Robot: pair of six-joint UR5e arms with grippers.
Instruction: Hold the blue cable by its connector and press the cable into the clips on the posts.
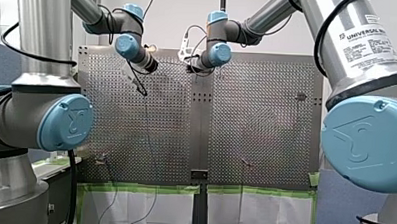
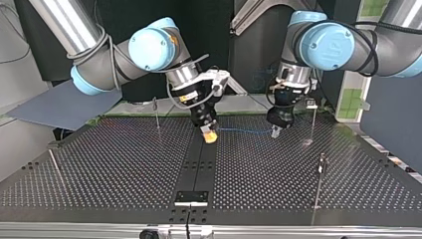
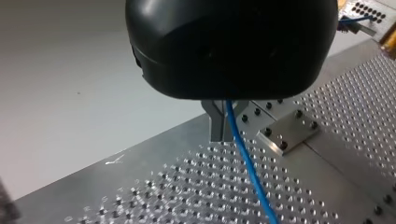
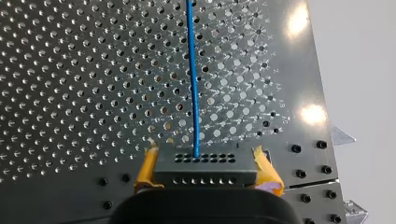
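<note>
Looks like a robotics lab: perforated metal table (image 1: 256,119) flanked by my left arm (image 1: 41,116) and my right arm (image 1: 365,143).

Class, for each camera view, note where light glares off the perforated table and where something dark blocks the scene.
Right wrist view: two bright glare spots on the perforated table, beside the blue cable. Left wrist view: the black body of my left gripper blocks much of the scene. Top view: dark backdrop, no hard glare. Front view: patchy sheen on the table.
</note>
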